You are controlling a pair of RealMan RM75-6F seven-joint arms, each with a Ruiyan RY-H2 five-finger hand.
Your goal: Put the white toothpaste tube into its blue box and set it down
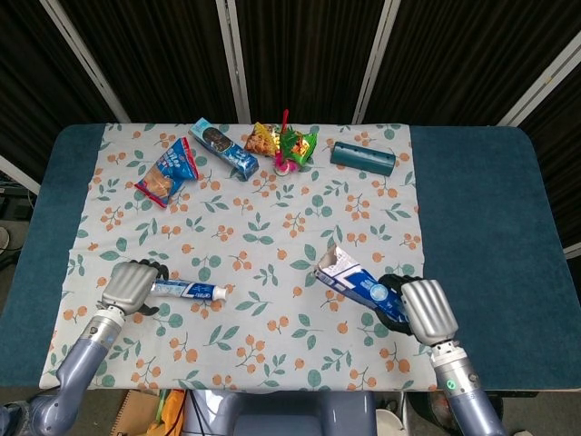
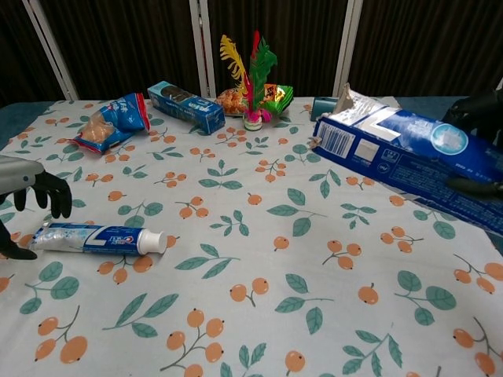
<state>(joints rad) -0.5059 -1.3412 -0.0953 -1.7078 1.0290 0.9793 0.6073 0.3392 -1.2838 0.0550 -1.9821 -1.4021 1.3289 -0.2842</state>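
Holding blue box (image 1: 359,286) aloft, right hand (image 1: 419,309)

The head view looks steeply down from high above the near edge, taking in the whole table (image 1: 472,209). The chest view sits low and close, facing across it toward the curtains. Both share the floral cloth (image 2: 251,236).

- The left hand (image 1: 130,286) is held low at the near left, with its dark fingers (image 2: 49,192) curled down and spread apart, and nothing is gripped in it.
- The right hand (image 1: 419,308) is raised at the near right and is wrapped around the blue box (image 2: 409,161).
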